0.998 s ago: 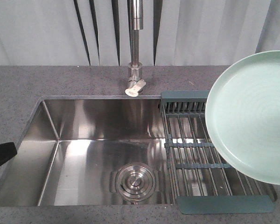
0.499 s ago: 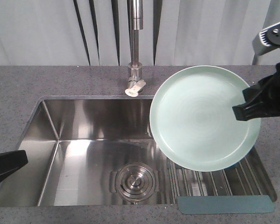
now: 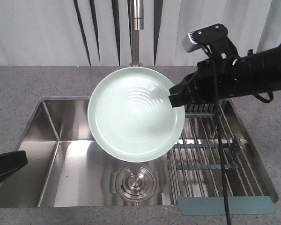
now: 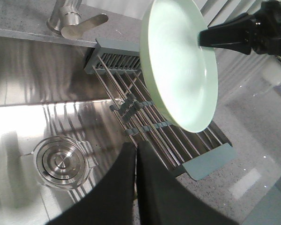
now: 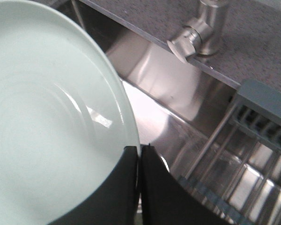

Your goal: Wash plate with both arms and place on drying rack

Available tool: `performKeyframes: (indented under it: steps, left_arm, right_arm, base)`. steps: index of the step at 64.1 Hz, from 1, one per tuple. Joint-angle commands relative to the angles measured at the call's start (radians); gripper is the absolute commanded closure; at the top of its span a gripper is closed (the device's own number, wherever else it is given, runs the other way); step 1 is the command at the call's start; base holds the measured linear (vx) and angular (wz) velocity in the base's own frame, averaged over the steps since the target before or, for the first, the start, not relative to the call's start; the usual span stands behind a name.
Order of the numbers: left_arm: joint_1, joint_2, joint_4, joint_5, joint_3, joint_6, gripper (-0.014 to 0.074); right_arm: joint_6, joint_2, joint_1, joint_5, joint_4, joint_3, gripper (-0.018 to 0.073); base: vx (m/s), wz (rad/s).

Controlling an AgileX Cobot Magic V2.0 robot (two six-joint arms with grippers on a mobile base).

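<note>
A grey speckled counter (image 3: 37,79) holds a shiny steel sink (image 3: 61,122). A pale curtain (image 3: 37,33) hangs behind the tap (image 3: 136,28). A grey-blue rack (image 3: 201,154) sits across the sink's right side. The plate (image 3: 136,117) is pale green and round. It hangs in the air over the sink, in front of the tap, tipped up so its hollow face looks to the front. The right claw (image 3: 177,99) pinches its right rim. The left claw (image 3: 18,161) is low at the sink's left, pressed closed on nothing.

Pale green round ceramic plate (image 3: 133,115) hangs tilted in mid-air; grey-blue wire drying rack (image 3: 196,166) lies at its 4 o'clock.
</note>
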Motion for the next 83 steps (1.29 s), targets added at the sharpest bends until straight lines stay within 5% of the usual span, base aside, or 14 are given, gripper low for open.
performKeyframes:
  steps: [1, 9, 19, 39, 48, 71, 83]
  left_arm:
    - [-0.008, -0.005, -0.030, 0.010, -0.025, -0.007, 0.0603]
    - [-0.008, -0.005, -0.030, 0.010, -0.025, -0.007, 0.0603]
    - [-0.008, -0.005, -0.030, 0.010, -0.025, -0.007, 0.0603]
    - [-0.008, -0.005, -0.028, 0.010, -0.025, -0.007, 0.0603]
    - [-0.008, -0.005, -0.027, 0.011, -0.025, -0.007, 0.0603]
    - [-0.008, -0.005, -0.025, 0.010, -0.025, -0.007, 0.0603]
    - [-0.008, -0.005, -0.025, 0.010, -0.025, -0.007, 0.0603]
  right_arm:
    - [-0.090, 0.025, 0.003, -0.026, 0.157, -0.092, 0.0566]
    - [-0.118, 0.101, 0.003, -0.026, 0.224, -0.180, 0.0566]
    - [-0.097, 0.164, 0.003, -0.030, 0.192, -0.284, 0.0564]
    - [0.203, 0.149, -0.001, -0.009, -0.276, -0.315, 0.0564]
    - [0.275, 0.126, -0.001, 0.074, -0.387, -0.315, 0.0564]
    - [0.281, 0.067, 0.003, 0.262, -0.289, -0.315, 0.0564]
    - [0.295, 0.068, 0.104, 0.249, -0.263, -0.315, 0.0564]
  base:
    - [0.00, 0.00]
    - [0.00, 0.00]
    - [0.00, 0.00]
    - [0.00, 0.00]
    - [0.00, 0.00]
    - [0.00, 0.00]
    - [0.00, 0.00]
